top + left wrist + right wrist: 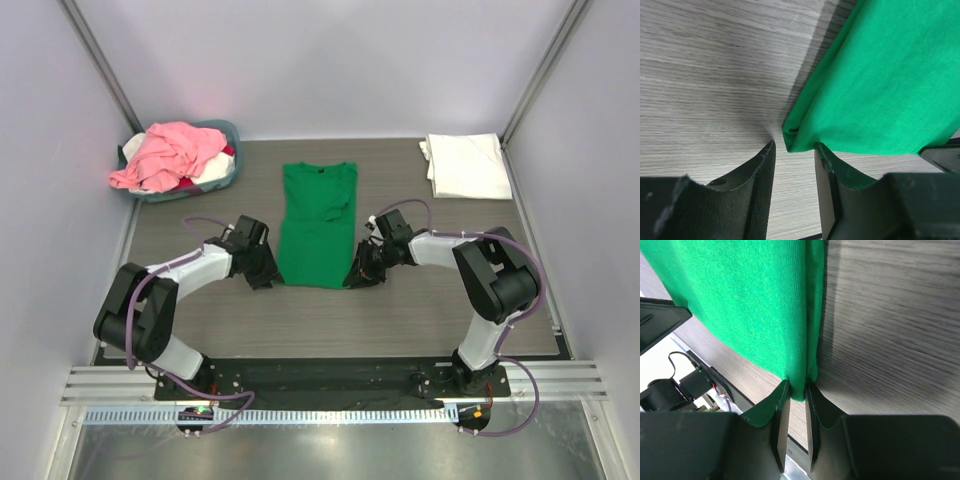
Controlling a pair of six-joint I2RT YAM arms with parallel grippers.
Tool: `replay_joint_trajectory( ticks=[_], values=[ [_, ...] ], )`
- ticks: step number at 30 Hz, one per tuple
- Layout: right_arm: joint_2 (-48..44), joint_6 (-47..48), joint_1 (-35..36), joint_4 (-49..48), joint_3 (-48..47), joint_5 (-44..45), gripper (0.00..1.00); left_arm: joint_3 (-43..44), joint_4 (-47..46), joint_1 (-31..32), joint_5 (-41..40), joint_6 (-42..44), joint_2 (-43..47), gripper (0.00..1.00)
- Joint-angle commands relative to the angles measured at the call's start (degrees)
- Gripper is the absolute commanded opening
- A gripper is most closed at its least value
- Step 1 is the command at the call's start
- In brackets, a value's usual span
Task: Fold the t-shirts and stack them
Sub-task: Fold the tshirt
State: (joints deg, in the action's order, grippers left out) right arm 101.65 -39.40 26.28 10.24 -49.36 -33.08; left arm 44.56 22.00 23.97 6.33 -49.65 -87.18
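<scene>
Grey wood-grain tabletop (pixel 420 320) filled the cell between pale walls, and we found the green t-shirt (pixel 318 225) lying flat at its middle, narrowed into a long strip with its collar toward the far wall and its hem toward the arm bases. Our left gripper (pixel 793 149) sat low at the near left corner of that hem. Its fingers (pixel 760 185) stood clearly apart, and the cloth's corner poked into the gap between the tips without being clamped. Our right gripper (pixel 797 390) was at the near right corner, its fingers drawn nearly together and pinching the folded edge of the green cloth between their tips. At the far right of the table we saw a white t-shirt (pixel 465 165), folded. In the far left corner stood a round blue-grey basket (pixel 232 135), heaped with a crumpled pink t-shirt (pixel 170 150) over white and red cloth.
</scene>
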Motion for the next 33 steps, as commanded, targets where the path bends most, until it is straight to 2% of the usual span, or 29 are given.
replay_joint_trajectory(
  ticks=[1,5,8,13,14,15,19,22,28,33],
  values=[
    [2.0,1.8,0.4,1.2,-0.2,3.8,0.24,-1.2,-2.4,-0.9,-2.9,-0.7,0.8,0.38],
    [2.2,1.9,0.4,1.4,-0.4,3.8,0.24,-1.1,-2.6,-1.5,-2.7,-0.6,-1.6,0.33],
    [2.6,2.0,0.4,1.5,-0.6,3.8,0.20,-2.0,-4.1,-1.6,-2.2,-1.1,-2.7,0.25],
    [2.9,2.0,0.4,1.6,-0.6,3.5,0.06,-4.1,-6.7,-1.5,-1.5,-2.5,-2.6,0.01],
    [2.9,2.0,0.4,1.7,-0.5,3.3,0.04,-4.3,-7.1,-1.6,-1.3,-2.6,-2.2,0.00],
    [2.9,2.0,0.4,1.7,-0.4,3.3,0.01,-4.6,-7.1,-1.5,-1.2,-2.8,-1.3,0.00],
    [0.5,2.0,0.3,3.0,0.3,3.5,0.01,-5.4,-5.9,-1.4,-0.3,-3.6,3.9,0.00],
    [-4.3,2.4,0.4,5.2,1.7,4.1,0.01,-5.2,-0.6,-0.9,-1.0,-4.2,9.8,0.00],
    [-17.0,3.4,3.4,15.2,3.1,6.9,0.01,-5.4,8.9,3.1,-1.1,-8.9,22.6,0.00],
    [-30.8,-3.6,9.2,21.9,4.7,11.4,0.01,-3.7,20.7,9.1,-5.1,-14.0,36.3,0.00]
  ],
)
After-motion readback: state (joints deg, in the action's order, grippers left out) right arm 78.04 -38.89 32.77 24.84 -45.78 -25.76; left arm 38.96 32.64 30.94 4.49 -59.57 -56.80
